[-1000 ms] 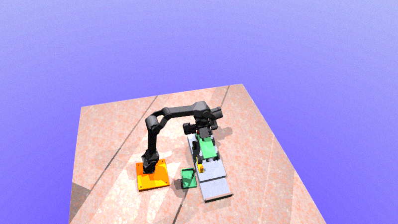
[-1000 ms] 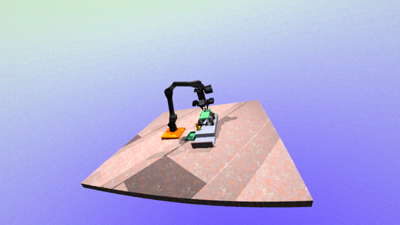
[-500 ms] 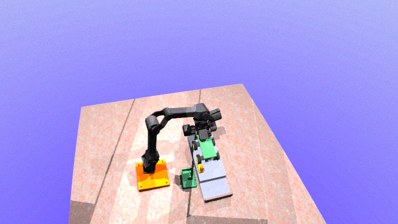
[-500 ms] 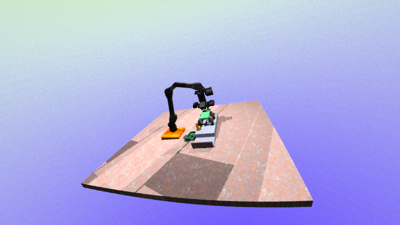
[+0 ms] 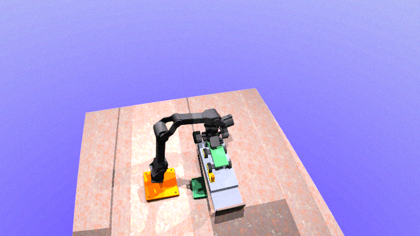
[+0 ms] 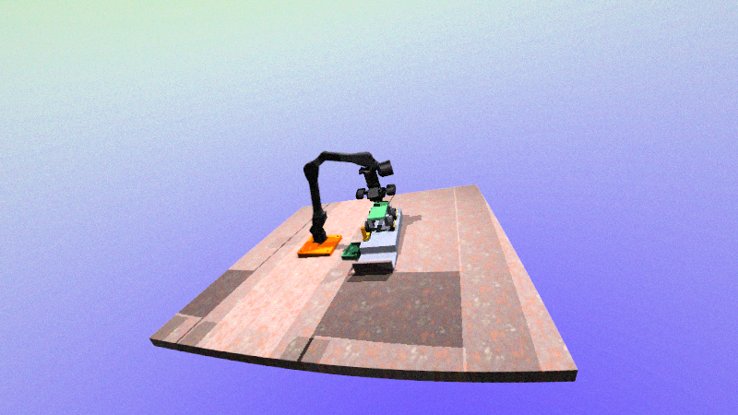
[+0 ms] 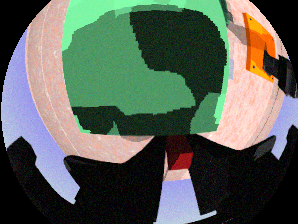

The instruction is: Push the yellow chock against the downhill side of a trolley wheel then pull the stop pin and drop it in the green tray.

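The trolley with its green deck stands on the grey ramp. The yellow chock sits against the downhill side of the trolley's lower left wheel. My gripper reaches down at the trolley's uphill end and is shut on the red-headed stop pin. The pin shows only in the wrist view, between the dark fingers; the gripper hides it in the top and exterior views. The green tray lies on the table left of the ramp's lower part.
The arm's orange base plate lies left of the tray. The ramp's low end faces the front of the table. The reddish table top stretches around the ramp.
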`<action>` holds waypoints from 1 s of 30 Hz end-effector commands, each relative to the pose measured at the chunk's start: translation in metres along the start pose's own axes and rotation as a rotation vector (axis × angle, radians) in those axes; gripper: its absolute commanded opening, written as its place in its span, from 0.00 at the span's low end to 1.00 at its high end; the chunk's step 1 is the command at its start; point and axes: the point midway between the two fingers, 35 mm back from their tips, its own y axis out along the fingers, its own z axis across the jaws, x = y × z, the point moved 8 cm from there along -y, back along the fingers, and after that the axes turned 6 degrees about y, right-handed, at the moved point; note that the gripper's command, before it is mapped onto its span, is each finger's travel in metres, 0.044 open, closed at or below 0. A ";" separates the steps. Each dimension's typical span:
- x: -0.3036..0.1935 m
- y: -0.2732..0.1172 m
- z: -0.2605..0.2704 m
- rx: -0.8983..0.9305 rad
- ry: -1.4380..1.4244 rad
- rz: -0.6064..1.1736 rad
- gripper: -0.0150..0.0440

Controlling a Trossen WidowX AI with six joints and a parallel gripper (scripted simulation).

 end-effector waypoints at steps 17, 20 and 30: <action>-0.002 -0.013 -0.002 0.002 0.001 -0.003 0.25; -0.002 -0.015 -0.002 0.002 0.001 -0.003 0.25; -0.002 -0.021 -0.002 0.002 0.001 -0.003 0.25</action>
